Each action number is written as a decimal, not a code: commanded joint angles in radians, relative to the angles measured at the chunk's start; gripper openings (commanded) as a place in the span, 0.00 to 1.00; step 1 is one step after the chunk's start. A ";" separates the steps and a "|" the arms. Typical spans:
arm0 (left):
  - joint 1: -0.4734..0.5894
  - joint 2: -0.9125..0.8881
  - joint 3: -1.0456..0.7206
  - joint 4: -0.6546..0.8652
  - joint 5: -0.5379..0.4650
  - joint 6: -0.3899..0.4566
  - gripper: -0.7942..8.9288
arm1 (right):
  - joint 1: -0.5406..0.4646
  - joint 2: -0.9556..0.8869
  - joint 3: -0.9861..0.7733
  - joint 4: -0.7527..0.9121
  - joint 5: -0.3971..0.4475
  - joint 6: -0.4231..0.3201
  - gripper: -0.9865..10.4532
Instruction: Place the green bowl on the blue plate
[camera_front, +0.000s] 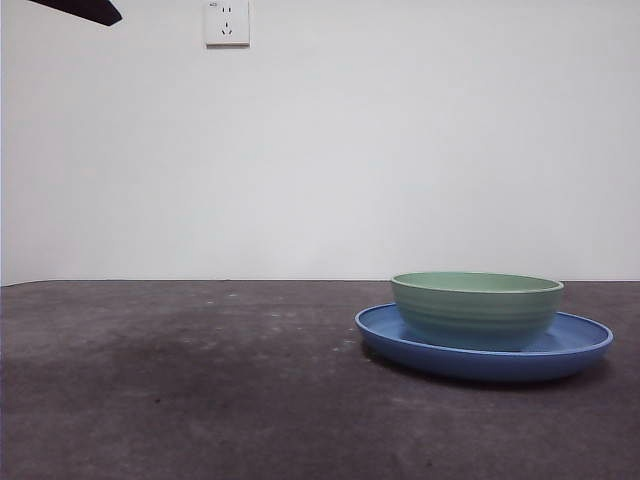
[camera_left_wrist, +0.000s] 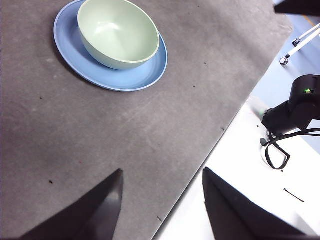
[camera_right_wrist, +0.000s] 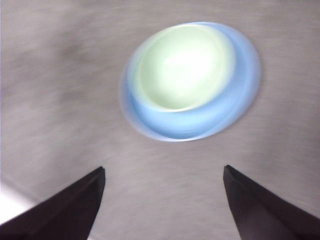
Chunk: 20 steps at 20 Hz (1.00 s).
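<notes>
Desk, socket and cable

A white socket (camera_front: 227, 22) sits high on the wall above the dark grey desk (camera_front: 180, 380); off the desk's edge, a black cable (camera_left_wrist: 278, 150) loops on a white surface.

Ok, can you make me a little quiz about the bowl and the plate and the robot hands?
1. True or false: the green bowl sits on the blue plate.
2. Is the bowl (A) full of something or (B) with nothing in it?
3. Fill in: the left gripper and the right gripper both have jaws that are ____ and hold nothing.

Key:
1. True. The bowl rests inside the plate's rim, a little toward one side.
2. B. The left wrist view shows its bare inside.
3. Open. Both grippers hang above the grey table, away from the dishes.
</notes>
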<state>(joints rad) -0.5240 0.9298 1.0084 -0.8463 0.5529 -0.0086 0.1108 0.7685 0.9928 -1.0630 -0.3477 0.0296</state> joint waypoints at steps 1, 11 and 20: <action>-0.005 0.007 0.007 0.004 0.006 0.018 0.34 | 0.000 0.009 0.021 0.034 0.156 0.077 0.42; -0.005 0.007 0.007 0.004 0.006 0.025 0.34 | -0.053 0.185 -0.025 0.162 0.130 0.102 0.42; -0.005 0.007 0.007 0.004 0.005 0.028 0.34 | -0.135 0.543 -0.056 0.420 -0.019 0.093 0.38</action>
<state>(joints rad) -0.5240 0.9298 1.0080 -0.8467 0.5529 0.0093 -0.0246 1.3041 0.9352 -0.6453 -0.3664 0.1211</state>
